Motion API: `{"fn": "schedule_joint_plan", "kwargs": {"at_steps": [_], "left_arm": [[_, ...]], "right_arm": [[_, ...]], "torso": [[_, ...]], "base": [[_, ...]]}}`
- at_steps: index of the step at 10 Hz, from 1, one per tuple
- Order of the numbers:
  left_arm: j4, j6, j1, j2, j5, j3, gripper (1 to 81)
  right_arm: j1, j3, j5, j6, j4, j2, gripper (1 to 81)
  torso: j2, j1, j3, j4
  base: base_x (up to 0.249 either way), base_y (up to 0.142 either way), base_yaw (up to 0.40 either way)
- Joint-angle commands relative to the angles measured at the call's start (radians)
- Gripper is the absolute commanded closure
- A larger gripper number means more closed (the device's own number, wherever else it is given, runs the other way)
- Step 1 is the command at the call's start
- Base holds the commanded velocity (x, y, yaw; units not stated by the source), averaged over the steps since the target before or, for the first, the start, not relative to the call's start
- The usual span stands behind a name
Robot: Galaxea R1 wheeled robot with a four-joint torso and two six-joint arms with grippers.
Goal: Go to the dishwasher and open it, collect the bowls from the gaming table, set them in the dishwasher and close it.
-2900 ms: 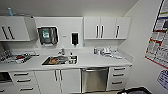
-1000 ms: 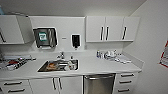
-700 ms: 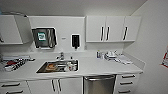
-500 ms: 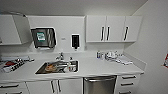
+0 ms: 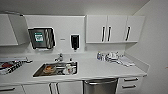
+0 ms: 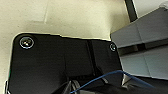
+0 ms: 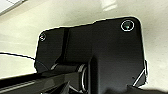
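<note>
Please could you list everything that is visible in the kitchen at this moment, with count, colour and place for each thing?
dishwasher: one, brushed steel, door shut, under the counter right of the sink.
sink: one, steel, set in the counter, with dishes inside that are too blurred to count.
tap: one, metal, behind the sink.
counter: one, white, along the wall.
paper towel dispenser: one, dark, on the wall above the sink.
soap dispenser: one, black, on the wall right of the towel dispenser.
upper cabinets: white, dark handles, at upper right.
small items: several, blurred, on the counter at right.
</note>
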State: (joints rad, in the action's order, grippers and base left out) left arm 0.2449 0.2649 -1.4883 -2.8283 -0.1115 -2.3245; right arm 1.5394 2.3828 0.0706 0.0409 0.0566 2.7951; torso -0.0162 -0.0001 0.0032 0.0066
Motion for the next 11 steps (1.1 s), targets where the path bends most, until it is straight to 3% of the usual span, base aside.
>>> {"fn": "schedule_joint_plan", "kwargs": {"at_steps": [1, 11], "left_arm": [[0.013, -0.001, 0.059, 0.009, 0.029, 0.014, 1.0], [0.013, -0.001, 0.058, 0.009, 0.029, 0.011, 1.0]], "right_arm": [[-0.055, -0.004, -0.051, 0.002, -0.006, -0.015, 1.0], [-0.052, -0.001, -0.051, 0.004, -0.009, -0.010, 1.0]], "torso": [[0.000, 0.000, 0.000, 0.000], [0.000, 0.000, 0.000, 0.000]], "base": [[0.112, 0.000, 0.000], [0.110, 0.000, 0.000]]}}
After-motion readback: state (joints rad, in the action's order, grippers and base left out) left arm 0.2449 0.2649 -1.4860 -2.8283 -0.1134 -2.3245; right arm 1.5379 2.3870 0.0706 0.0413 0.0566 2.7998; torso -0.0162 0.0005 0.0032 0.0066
